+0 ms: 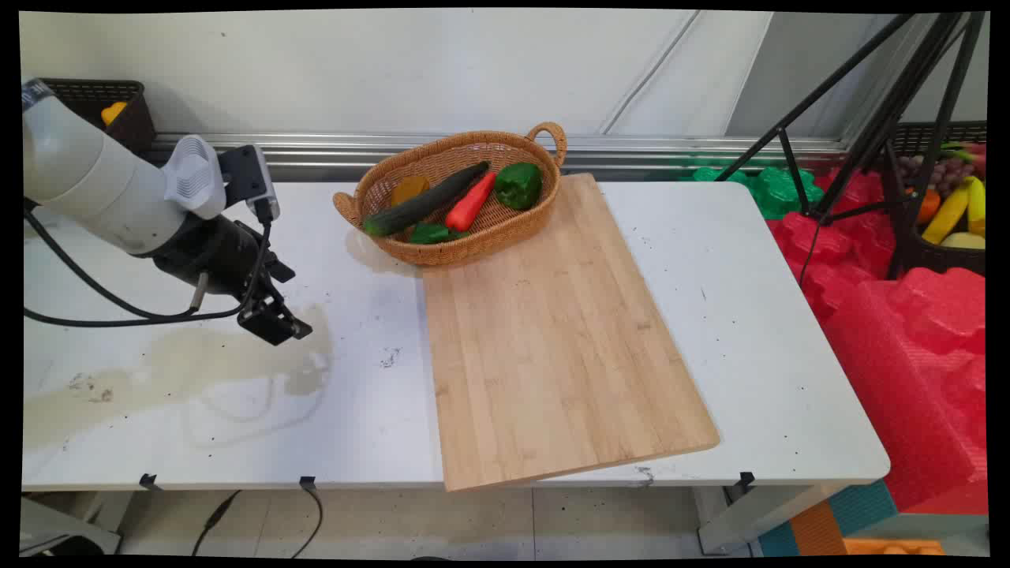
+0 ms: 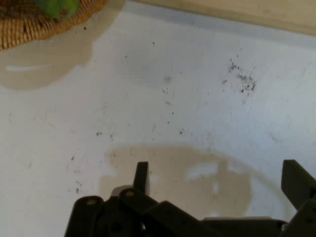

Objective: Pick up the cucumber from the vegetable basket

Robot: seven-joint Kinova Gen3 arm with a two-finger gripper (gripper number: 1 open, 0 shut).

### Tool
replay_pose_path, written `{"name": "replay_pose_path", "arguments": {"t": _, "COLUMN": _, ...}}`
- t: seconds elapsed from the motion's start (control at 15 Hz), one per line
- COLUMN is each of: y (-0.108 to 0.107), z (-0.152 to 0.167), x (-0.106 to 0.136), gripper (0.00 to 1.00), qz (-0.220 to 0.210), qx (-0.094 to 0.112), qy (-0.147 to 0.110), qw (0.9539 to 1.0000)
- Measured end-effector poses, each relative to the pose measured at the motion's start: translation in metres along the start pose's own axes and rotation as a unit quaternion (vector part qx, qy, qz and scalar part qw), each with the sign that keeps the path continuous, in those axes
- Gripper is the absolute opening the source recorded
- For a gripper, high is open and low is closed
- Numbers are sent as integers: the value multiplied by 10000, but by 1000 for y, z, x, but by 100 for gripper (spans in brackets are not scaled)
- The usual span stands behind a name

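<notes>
Two black fingers [image 2: 141,177] of the gripper [image 2: 217,185] stand wide apart, empty, above the bare white table [image 1: 750,331], left of the bamboo cutting board [image 1: 552,339] and wicker basket [image 1: 465,248].

This is looking like a robotics lab or test room rather than a home kitchen: a white robot arm [image 1: 102,189] with black cables trailing from it is working at a plain, stained white folding table [image 1: 757,331] set against a bare wall. A black tripod [image 1: 868,118] is standing at the right, with red foam blocks [image 1: 907,331] and green ones [image 1: 777,189] piling up on the floor beside it. Toy-like vegetables are sitting in a wicker basket [image 1: 473,244] next to a wooden cutting board [image 1: 552,339], and black crates [image 1: 939,252] of more plastic produce are waiting at the sides.
</notes>
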Motion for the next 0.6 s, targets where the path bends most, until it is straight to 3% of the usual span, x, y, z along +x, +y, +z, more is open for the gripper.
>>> {"name": "replay_pose_path", "arguments": {"t": 0.4, "y": -8, "z": -11, "x": 33, "gripper": 100, "qz": -230, "qx": 126, "qy": 326, "qw": 9991}}
{"name": "replay_pose_path", "arguments": {"t": 0.6, "y": -23, "z": -12, "x": 63, "gripper": 100, "qz": -379, "qx": 300, "qy": 516, "qw": 9975}}
